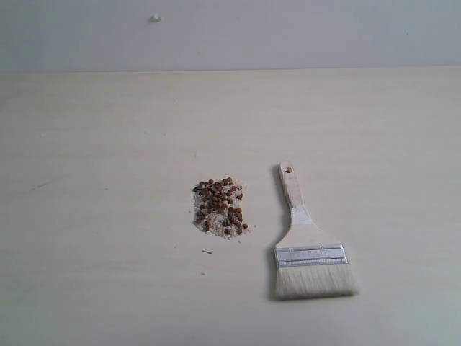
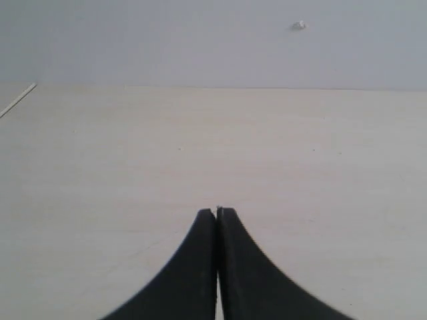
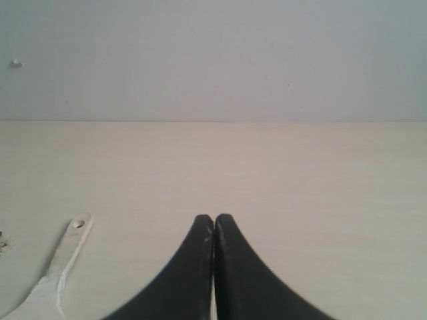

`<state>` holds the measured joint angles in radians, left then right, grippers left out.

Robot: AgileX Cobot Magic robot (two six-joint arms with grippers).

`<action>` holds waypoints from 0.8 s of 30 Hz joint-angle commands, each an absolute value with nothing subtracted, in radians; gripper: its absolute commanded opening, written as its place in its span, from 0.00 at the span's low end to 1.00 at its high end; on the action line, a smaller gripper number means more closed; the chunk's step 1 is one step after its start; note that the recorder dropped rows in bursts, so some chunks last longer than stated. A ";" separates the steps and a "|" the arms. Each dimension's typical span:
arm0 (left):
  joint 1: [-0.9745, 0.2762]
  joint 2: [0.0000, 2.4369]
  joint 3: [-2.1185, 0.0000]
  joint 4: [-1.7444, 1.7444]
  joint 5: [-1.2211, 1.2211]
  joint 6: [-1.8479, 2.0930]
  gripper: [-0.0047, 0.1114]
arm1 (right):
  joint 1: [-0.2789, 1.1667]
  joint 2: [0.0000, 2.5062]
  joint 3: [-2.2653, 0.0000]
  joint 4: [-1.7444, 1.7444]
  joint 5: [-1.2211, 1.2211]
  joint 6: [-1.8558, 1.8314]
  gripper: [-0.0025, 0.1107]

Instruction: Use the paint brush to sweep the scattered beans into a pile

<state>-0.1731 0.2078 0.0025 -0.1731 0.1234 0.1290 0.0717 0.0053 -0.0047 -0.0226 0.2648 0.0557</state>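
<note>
**Both grippers closed and empty; paint brush lies untouched beside the beans**

The right gripper (image 3: 213, 217) has its two black jaws pressed together, holding nothing, above bare tabletop. The left gripper (image 2: 215, 212) is the same: jaws pressed together, empty, with only bare table in front of them.

Close to the right jaws, off to one side and not between them, lies the paint brush (image 1: 306, 245). It is flat on the table, with the holed end of its pale wooden handle pointing away and its cream bristles nearest the viewer. Past the brush from the right jaws, the beans (image 1: 220, 207) form a loose reddish-brown patch mixed with pale crumbs, near the handle but not touching it. A few stray specks lie just outside the patch.

The brush has not been picked up. To do that well, the right jaws likely need to spread, straddle the wooden handle between the hole and the silver ferrule, and close firmly. Light strokes from the stray edges inward should keep the round beans from rolling away.

The table (image 1: 108, 144) is pale wood grain, smooth and otherwise uncluttered. Behind it is a plain grey-white wall (image 1: 288, 36) with one small white mark (image 1: 155, 18).
</note>
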 commanded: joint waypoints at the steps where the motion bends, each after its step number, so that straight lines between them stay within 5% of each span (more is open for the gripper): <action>1: -0.168 0.202 0.000 -0.158 0.123 0.160 0.04 | 0.071 0.000 0.000 -0.024 0.261 0.054 0.02; 24: 0.049 0.000 0.000 -0.176 0.355 0.150 0.04 | 0.071 0.000 0.000 -0.024 0.237 0.056 0.02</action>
<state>0.0472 0.0063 0.0025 -0.1684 0.3518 0.1521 0.0717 0.0053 -0.0047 -0.0226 0.2475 0.0557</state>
